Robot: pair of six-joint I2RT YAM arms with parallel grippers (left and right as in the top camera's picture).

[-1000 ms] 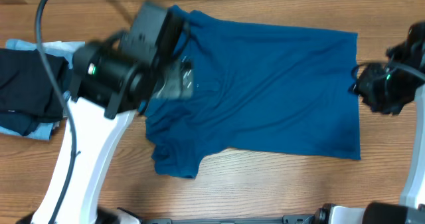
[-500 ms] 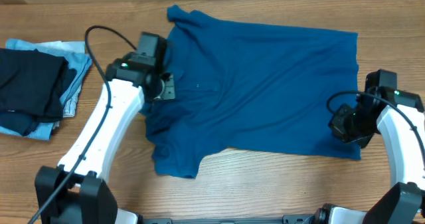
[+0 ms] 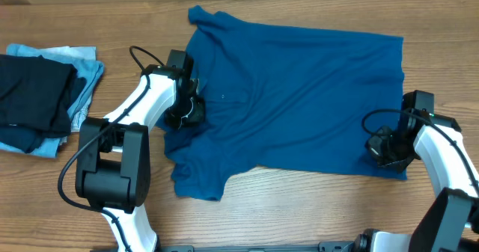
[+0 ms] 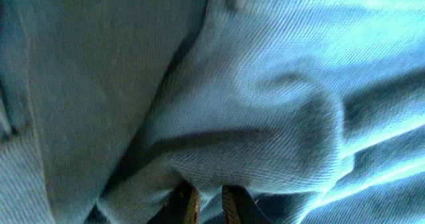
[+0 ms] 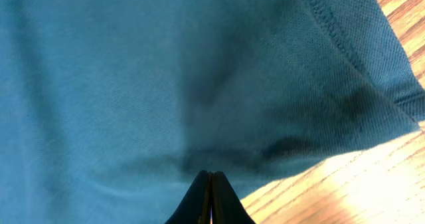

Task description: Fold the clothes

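The clothes [image 3: 299,95], one deep-blue collared shirt, lie spread flat across the table, collar at the middle of the left side and a sleeve bunched at the lower left. My left gripper [image 3: 187,111] sits low on the shirt's left side by the collar. In the left wrist view it [image 4: 210,207] is nearly shut on a raised fold of blue fabric [image 4: 265,104]. My right gripper [image 3: 385,153] rests on the lower right hem. Seen from the right wrist, its fingers [image 5: 210,181] meet tip to tip at the cloth's edge [image 5: 133,84], and a dark pucker runs into them.
At the far left a folded black garment [image 3: 30,95] lies on a folded pale light-blue one [image 3: 82,65]. Bare wooden table [image 3: 299,207] runs along the front, below the shirt. A black cable [image 3: 142,54] loops above the left arm.
The left arm came down from high over the collar onto the shirt's left side and its jaws closed most of the way. The right arm moved from the right edge to the lower right hem and shut.
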